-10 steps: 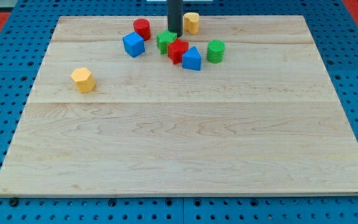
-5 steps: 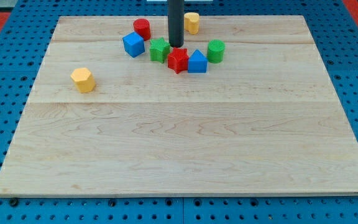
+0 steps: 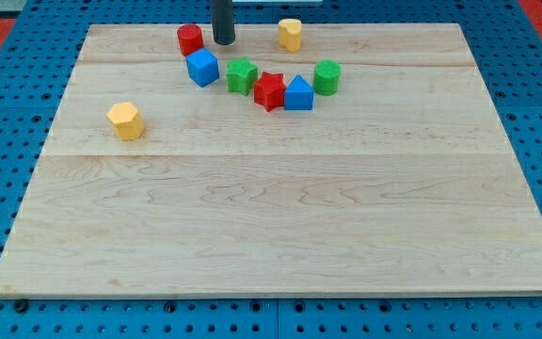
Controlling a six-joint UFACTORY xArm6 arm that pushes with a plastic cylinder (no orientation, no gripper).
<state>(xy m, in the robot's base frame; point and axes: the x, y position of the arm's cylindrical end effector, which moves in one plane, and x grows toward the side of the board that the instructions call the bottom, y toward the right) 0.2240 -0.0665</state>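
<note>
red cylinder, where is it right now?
The red cylinder sits near the view's top edge of the board, left of centre, just left of my tip and directly above the blue cube.

All I can see of my arm is the rod itself: a straight, dark, near-black cylinder entering from the view's top edge, smooth-sided and of even width along the visible length. My tip [image 3: 224, 42] ends blunt and rounded, the same dark colour as the shaft, with no separate cap that I can make out. The surface looks matte, with only a faint lighter sheen down one side. I can make out no cables, screws or markings on the visible section. The upper part of the rod and the arm above it are cut off by the frame.
</note>
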